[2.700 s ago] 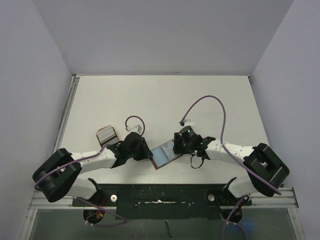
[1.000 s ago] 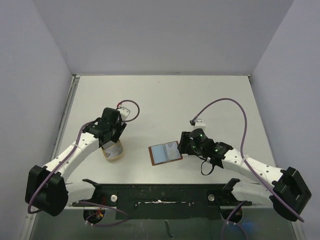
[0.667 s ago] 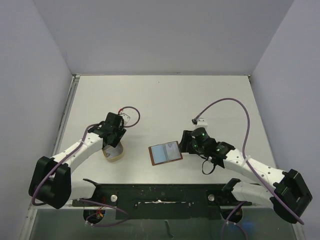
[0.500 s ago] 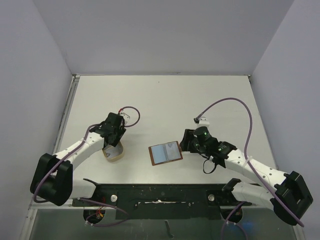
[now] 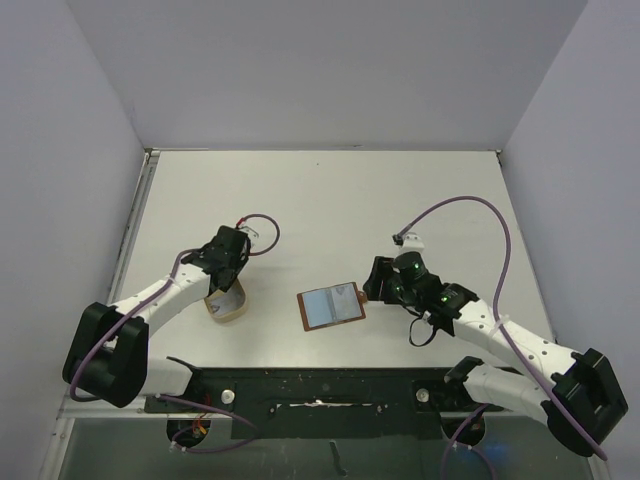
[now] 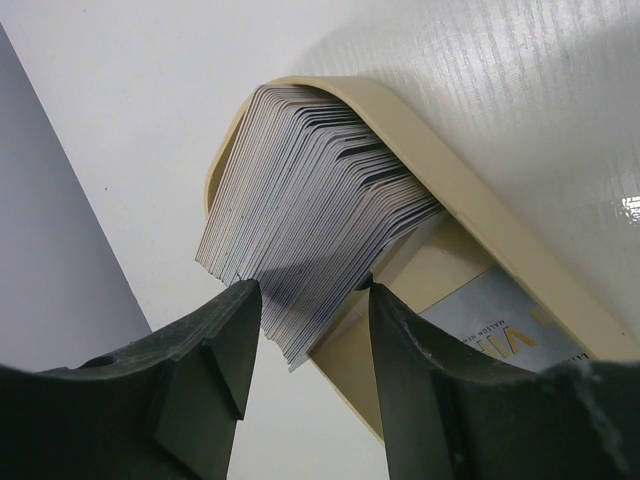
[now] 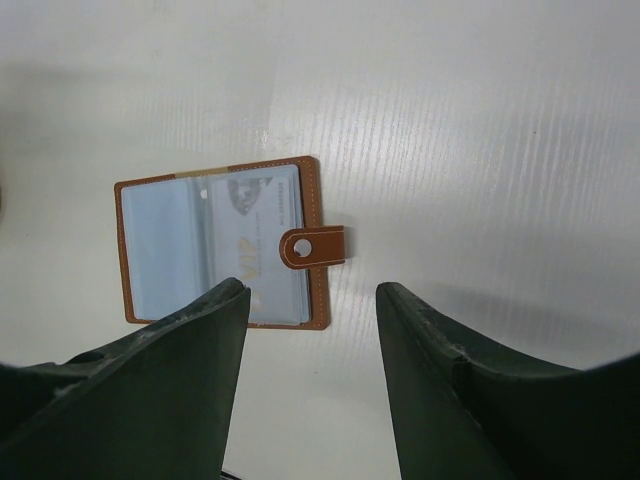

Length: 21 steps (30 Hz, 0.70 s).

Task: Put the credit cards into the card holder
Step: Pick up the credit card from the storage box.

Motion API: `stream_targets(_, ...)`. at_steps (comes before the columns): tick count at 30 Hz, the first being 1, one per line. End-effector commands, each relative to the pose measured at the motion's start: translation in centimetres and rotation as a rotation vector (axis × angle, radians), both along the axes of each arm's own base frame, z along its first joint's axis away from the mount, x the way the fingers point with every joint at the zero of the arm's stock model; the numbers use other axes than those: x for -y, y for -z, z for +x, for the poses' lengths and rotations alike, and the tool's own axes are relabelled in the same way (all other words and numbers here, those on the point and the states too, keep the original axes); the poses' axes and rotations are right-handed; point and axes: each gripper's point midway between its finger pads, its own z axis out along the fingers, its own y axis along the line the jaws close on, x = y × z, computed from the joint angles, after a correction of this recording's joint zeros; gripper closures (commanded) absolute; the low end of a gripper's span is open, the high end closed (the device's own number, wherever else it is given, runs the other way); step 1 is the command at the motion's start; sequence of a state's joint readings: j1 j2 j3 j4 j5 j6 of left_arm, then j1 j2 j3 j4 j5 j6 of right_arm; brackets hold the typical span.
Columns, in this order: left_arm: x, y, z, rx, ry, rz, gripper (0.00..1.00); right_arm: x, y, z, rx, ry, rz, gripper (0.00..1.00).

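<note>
My left arm (image 5: 160, 292) and right arm (image 5: 505, 337) were white tubes joined by black housings, each ending in a bulky black shoulder block. A long purple cable (image 5: 470, 199) arched over my right arm, and a shorter purple loop (image 5: 262, 215) curled at my left wrist. Small green lights (image 5: 405, 268) glowed on my right wrist. The fingers (image 6: 200, 370) of my left gripper (image 6: 315, 335) and right gripper (image 7: 312, 350) were dark, matte, bevelled wedges.

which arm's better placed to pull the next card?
Left. The left gripper straddles the credit cards stacked in the tan dish. The right gripper hovers open above the open card holder, away from the cards.
</note>
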<state>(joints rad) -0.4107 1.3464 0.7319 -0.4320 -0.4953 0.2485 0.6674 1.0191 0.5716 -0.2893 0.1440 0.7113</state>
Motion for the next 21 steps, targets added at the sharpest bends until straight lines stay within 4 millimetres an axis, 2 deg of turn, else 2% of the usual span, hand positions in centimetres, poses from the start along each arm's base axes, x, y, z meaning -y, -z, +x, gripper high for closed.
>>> stream_targets(1, -0.2, -2.5, 1.9, 0.112, -0.018, 0.010, 0.56, -0.2, -0.5, 0.6, 0.032, -0.011, 0.016, 0.46)
stream_targets(14, 0.3, -3.0, 1.7, 0.108, 0.006, 0.024, 0.70, 0.0, -0.8, 0.8, 0.040, -0.012, 0.009, 0.45)
stream_targets(21, 1.1, -4.2, 2.0, 0.125, 0.021, 0.003, 0.79, -0.3, -0.9, 0.7, 0.034, -0.014, 0.028, 0.45)
